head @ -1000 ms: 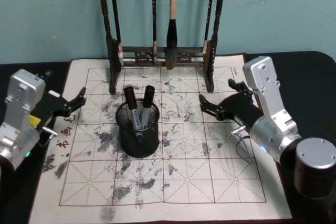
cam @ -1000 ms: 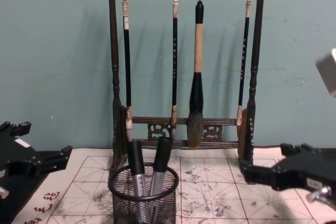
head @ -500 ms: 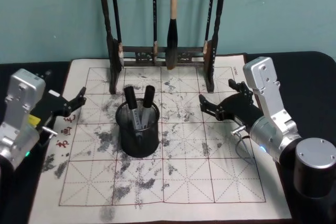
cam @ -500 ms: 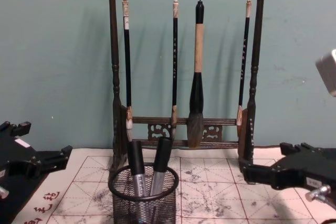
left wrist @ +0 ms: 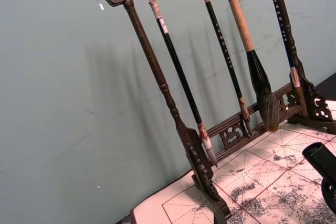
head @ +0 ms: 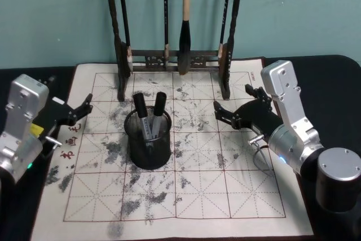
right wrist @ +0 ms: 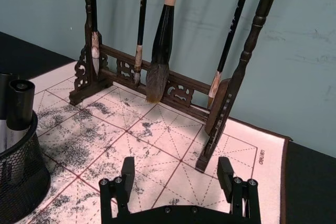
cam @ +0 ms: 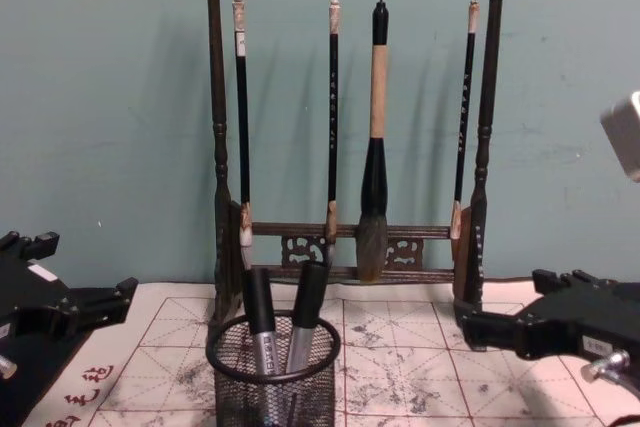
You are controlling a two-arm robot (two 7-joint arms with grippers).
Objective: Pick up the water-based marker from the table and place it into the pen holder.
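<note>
Markers (head: 148,114) stand in your pen holder (head: 149,149), two of them, black caps up and leaning a little apart; the chest view shows their grey barrels (cam: 280,332) down inside the mesh cup (cam: 272,387), caps rising above the thick round rim. You will find the holder on the left half of the practice mat (head: 225,193), an ink-stained sheet ruled in red squares, just near of the brush rack (head: 175,55).

Your right gripper (head: 232,114) hovers above the mat to the right of the holder, well apart from it, fingers spread wide with nothing between them; its wrist view shows the two black fingertips (right wrist: 127,169) parted over the grid, pointing toward the rack's right post (right wrist: 239,72).

Your left gripper (head: 82,110) sits at the left edge of the mat, beside the red printed characters (head: 70,139), its fingers also released and empty.

At the far side, the dark wooden rack (cam: 345,117) holds four hanging brushes (cam: 375,137), the third from the left the thickest, with a tan handle.
</note>
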